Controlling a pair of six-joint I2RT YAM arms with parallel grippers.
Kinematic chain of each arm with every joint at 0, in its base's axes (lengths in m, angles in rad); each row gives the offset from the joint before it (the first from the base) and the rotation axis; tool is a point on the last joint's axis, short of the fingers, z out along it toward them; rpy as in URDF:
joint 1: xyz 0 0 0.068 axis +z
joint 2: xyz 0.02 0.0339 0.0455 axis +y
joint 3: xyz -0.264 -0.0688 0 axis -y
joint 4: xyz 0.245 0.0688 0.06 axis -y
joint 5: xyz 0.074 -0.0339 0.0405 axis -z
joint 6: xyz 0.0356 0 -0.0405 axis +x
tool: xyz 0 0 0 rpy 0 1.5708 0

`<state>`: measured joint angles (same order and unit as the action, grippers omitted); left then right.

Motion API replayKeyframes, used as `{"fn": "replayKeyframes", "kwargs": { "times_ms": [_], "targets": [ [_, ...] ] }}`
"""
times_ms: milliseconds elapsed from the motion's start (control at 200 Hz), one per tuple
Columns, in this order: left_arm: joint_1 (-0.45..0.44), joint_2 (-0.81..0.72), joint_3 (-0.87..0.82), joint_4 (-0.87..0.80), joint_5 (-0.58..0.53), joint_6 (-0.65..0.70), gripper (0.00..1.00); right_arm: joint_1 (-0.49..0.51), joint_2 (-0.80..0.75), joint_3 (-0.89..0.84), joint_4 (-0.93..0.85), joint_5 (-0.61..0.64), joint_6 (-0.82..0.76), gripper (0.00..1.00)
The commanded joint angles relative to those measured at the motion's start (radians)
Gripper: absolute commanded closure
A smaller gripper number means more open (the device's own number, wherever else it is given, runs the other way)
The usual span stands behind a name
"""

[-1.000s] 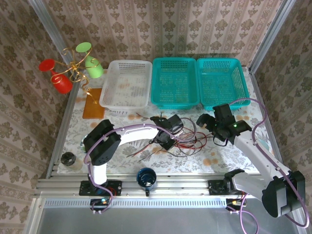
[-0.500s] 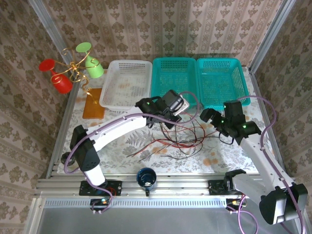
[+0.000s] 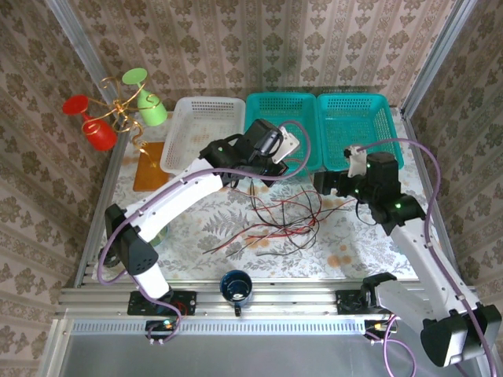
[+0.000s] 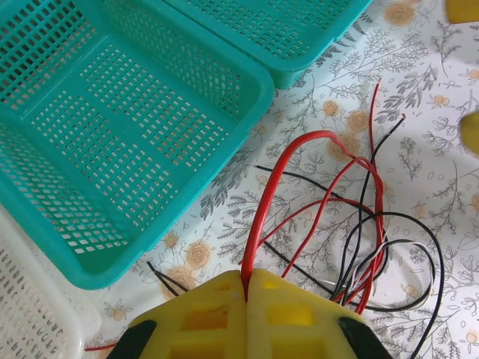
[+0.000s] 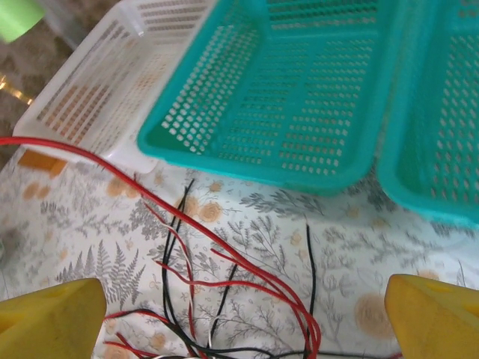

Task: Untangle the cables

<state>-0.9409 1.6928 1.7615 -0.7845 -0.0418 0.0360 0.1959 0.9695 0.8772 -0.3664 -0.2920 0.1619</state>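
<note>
While left gripper [image 4: 245, 293] clamps one thin red wire [image 4: 262, 206], right gripper [image 5: 239, 318] gapes empty; other thin red, black, white cables [image 3: 287, 226] lie knotted (task barely begun).

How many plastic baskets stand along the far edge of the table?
3. A white basket at the left, a teal basket in the middle, and a second teal basket at the right, side by side; none looks hidden.

White arms [image 3: 182, 193], purple cables [image 3: 302, 153], yellow jaws

Thin red, black, white cables [image 3: 287, 224] lie tangled.
</note>
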Motion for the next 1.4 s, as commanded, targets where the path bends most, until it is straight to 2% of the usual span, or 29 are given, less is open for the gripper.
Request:
{"fn": "replayKeyframes", "kwargs": {
  "times_ms": [0, 110, 215, 330, 450, 570, 590, 630, 645, 785, 970, 1105, 1395],
  "targets": [
    [0.003, -0.014, 0.038, -0.024, 0.049, 0.025, 1.00, 0.042, 0.067, 0.052, 0.083, -0.074, -0.208, 0.02],
    [0.003, -0.013, 0.051, -0.030, 0.061, 0.026, 1.00, 0.074, 0.151, 0.096, 0.131, -0.094, -0.252, 0.03],
    [0.007, -0.027, 0.045, -0.016, 0.086, 0.024, 0.99, 0.082, 0.222, 0.163, 0.125, -0.069, -0.248, 0.15],
    [0.015, -0.036, 0.039, -0.002, 0.109, 0.010, 0.98, 0.083, 0.263, 0.203, 0.116, -0.087, -0.247, 0.47],
    [0.021, -0.043, 0.025, 0.013, 0.118, 0.005, 0.95, 0.084, 0.245, 0.180, 0.164, -0.112, -0.261, 1.00],
    [0.034, -0.064, -0.005, 0.048, 0.129, -0.003, 0.93, 0.083, 0.205, 0.163, 0.187, -0.095, -0.304, 1.00],
    [0.035, -0.068, -0.011, 0.052, 0.131, -0.003, 0.88, 0.084, 0.199, 0.162, 0.189, -0.095, -0.313, 1.00],
    [0.038, -0.074, -0.016, 0.059, 0.131, 0.000, 0.65, 0.084, 0.190, 0.164, 0.190, -0.084, -0.328, 1.00],
    [0.039, -0.076, -0.018, 0.060, 0.131, 0.002, 0.61, 0.082, 0.189, 0.165, 0.190, -0.079, -0.334, 1.00],
    [0.045, -0.112, -0.047, 0.086, 0.121, 0.033, 0.50, 0.075, 0.178, 0.197, 0.195, -0.047, -0.373, 1.00],
    [0.071, -0.193, -0.130, 0.149, 0.130, 0.058, 0.43, 0.062, 0.189, 0.274, 0.229, -0.041, -0.349, 1.00],
    [0.103, -0.240, -0.183, 0.183, 0.209, 0.064, 0.39, 0.060, 0.199, 0.331, 0.269, -0.052, -0.298, 1.00],
    [0.125, -0.224, -0.232, 0.213, 0.275, 0.073, 0.32, 0.060, 0.207, 0.464, 0.293, -0.053, -0.226, 1.00]
  ]
}}
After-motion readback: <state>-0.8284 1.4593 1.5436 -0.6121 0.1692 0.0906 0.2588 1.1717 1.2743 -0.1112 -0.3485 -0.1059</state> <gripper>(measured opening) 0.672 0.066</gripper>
